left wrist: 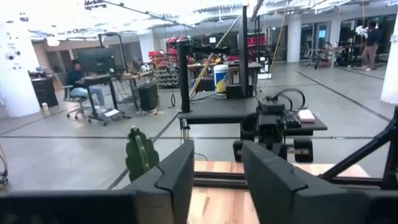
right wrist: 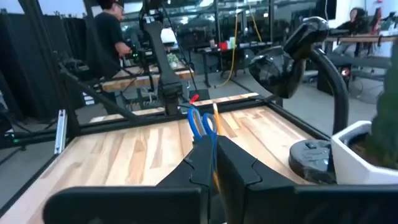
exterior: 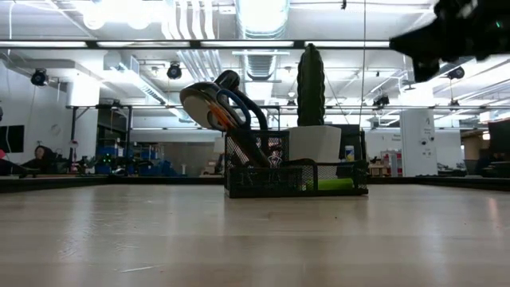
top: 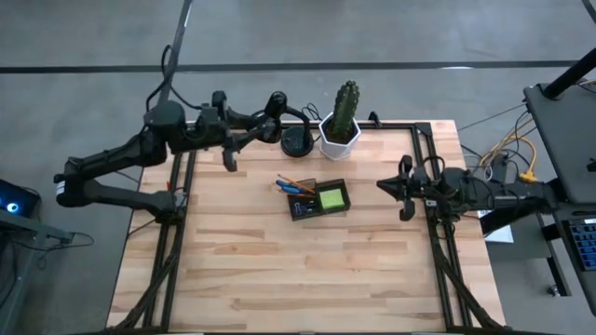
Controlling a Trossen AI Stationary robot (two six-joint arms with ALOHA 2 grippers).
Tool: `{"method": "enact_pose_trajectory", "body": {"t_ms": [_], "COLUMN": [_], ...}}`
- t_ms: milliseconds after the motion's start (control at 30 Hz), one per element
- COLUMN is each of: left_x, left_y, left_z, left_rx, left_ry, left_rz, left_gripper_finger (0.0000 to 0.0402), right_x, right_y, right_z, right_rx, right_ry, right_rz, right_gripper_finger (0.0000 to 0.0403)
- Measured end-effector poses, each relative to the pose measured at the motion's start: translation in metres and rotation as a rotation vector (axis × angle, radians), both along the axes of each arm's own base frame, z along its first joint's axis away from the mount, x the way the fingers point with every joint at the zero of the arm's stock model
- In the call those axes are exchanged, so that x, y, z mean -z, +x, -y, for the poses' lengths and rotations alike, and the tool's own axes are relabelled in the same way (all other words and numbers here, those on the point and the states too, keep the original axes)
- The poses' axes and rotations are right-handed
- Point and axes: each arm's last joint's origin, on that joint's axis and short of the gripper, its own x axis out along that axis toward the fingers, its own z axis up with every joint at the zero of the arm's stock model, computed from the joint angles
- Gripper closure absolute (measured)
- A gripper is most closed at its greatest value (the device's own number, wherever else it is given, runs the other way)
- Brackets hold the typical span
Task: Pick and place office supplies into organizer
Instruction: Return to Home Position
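Mid-frame on the desk, the organizer is holding the scissors and pencils: light, stiff, probably best pinched mid-shaft. Left pincer is hovering spread, upper left; right pincer pressed together, right.

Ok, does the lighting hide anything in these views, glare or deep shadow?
Low view: ceiling lights glare along the top, so the organizer, cactus and right arm read mostly as backlit silhouettes. Left wrist view: the ceiling is washed out by glare, and the open left gripper shows plain dark. High view: even light, only faint shadows on the table.
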Motion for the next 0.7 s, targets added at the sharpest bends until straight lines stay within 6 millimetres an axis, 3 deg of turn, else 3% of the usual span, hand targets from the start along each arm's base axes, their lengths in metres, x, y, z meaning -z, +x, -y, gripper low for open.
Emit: {"method": "enact_pose_trajectory", "body": {"t_ms": [267,400,700], "left_x": [0.006,0.009,0.077], "left_y": [0.012,0.007,-0.012], "left_z": [-0.003,-0.001,0.008], "left_rx": [0.014,0.018,0.054], "left_ry": [-0.009,-0.009,-0.154], "left_rz": [-0.023,-0.020,0.037], "left_gripper_finger": [0.0382,0.0394,0.0401], "right_x": [0.034,0.039,0.032], "right_y": [-0.016,-0.018,-0.019], "right_z": [0.001,0.002,0.003], "right_rx": [0.050,0.080,0.109], "right_ry": [0.012,0.005,0.017], "right_rz": [0.092,0.110,0.097], "right_gripper_finger": [0.0394,0.0394,0.0394]}}
